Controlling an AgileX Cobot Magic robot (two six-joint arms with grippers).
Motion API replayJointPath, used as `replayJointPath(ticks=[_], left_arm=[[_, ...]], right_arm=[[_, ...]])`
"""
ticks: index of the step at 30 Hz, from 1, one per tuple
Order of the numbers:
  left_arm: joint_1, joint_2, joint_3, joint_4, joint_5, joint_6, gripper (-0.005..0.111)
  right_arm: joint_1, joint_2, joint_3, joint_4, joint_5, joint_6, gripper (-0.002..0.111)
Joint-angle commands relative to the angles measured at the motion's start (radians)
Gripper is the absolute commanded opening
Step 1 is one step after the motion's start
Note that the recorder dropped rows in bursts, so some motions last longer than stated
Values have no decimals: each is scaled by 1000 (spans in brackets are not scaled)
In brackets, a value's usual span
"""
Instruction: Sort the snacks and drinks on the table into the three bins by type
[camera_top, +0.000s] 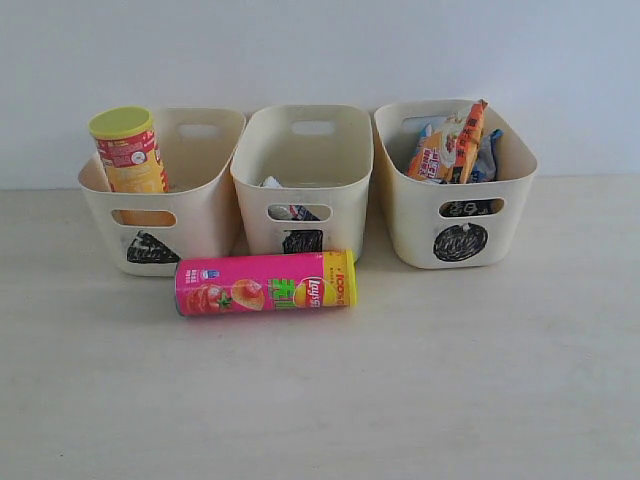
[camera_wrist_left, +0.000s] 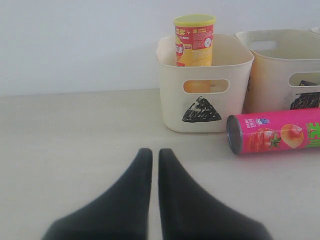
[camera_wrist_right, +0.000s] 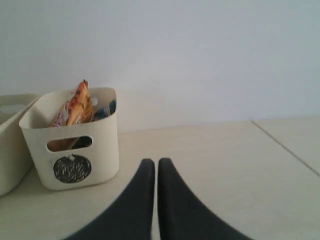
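The pink chip tube (camera_top: 265, 283) (camera_wrist_left: 276, 131) lies on its side on the table before the left and middle bins. Upright in the triangle bin (camera_top: 160, 215) (camera_wrist_left: 202, 95) stands the yellow tube (camera_top: 128, 150) (camera_wrist_left: 194, 40). Inside the square bin (camera_top: 303, 180) (camera_wrist_left: 285, 70) I glimpse a carton (camera_top: 272, 183), mostly hidden. The circle bin (camera_top: 457, 195) (camera_wrist_right: 72, 145) holds the orange bag (camera_top: 450, 143) (camera_wrist_right: 72, 105) and the blue-and-black bag (camera_top: 487, 155). My left gripper (camera_wrist_left: 151, 152) is shut and holds nothing, well above the table short of the triangle bin. My right gripper (camera_wrist_right: 152, 162) is shut and holds nothing, beside the circle bin. Neither gripper appears in the exterior view.
A pale wall rises right behind the three bins. A seam in the tabletop (camera_wrist_right: 285, 145) runs off past the right gripper.
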Motion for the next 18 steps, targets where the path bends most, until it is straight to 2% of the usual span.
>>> replayJointPath(ticks=[1, 9, 13, 18], left_arm=[[-3, -3, 4, -3, -5, 3, 4], [-3, -3, 4, -3, -5, 3, 4], [-3, -3, 4, -3, -5, 3, 4], [-3, -3, 4, -3, -5, 3, 4]], right_arm=[[-3, -8, 68, -1, -15, 49, 0], [-3, -8, 68, -1, 16, -47, 0], [-3, -8, 68, 3, 105, -59, 0], [-3, -8, 68, 96, 222, -60, 0]])
